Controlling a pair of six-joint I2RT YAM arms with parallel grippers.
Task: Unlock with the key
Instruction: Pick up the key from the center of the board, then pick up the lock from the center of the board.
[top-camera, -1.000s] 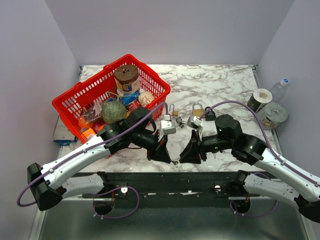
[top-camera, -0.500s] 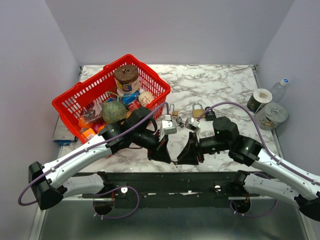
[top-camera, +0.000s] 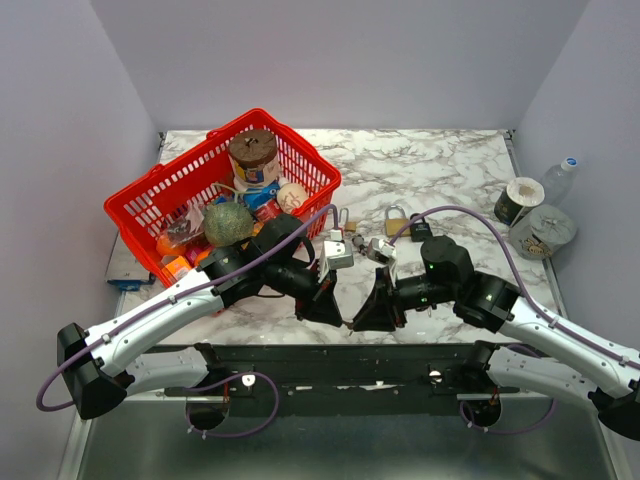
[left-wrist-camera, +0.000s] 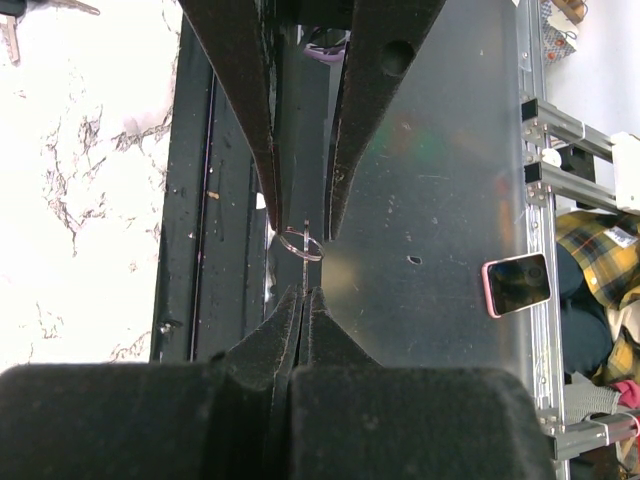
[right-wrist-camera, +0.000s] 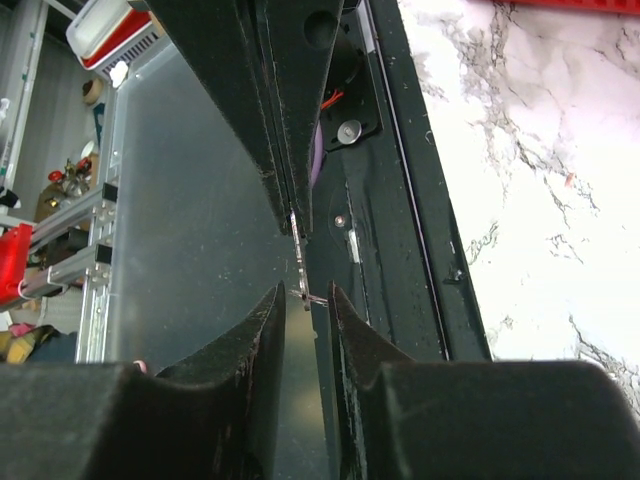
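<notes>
My left gripper (top-camera: 337, 317) hangs just off the table's front edge, shut on a thin key (left-wrist-camera: 302, 262) seen edge-on, with a small wire ring (left-wrist-camera: 303, 243) on its free end. In the left wrist view its pads (left-wrist-camera: 285, 312) are pressed together on the key. My right gripper (top-camera: 362, 319) faces it tip to tip. Its jaws stand narrowly apart on either side of the key's ringed end (right-wrist-camera: 298, 240), with a gap on both sides. Several padlocks lie on the marble behind the arms, among them a brass one (top-camera: 395, 218) and a silver one (top-camera: 337, 254).
A red basket (top-camera: 315, 182) full of groceries stands at the back left. A bottle (top-camera: 558, 178) and two rolls (top-camera: 520, 198) sit at the right edge. The black frame rail (top-camera: 330, 355) runs below both grippers. A loose key (left-wrist-camera: 10, 35) lies on the marble.
My right gripper has barely moved but has narrowed its jaws round the key's free end. The left arm has stayed still with the key.
</notes>
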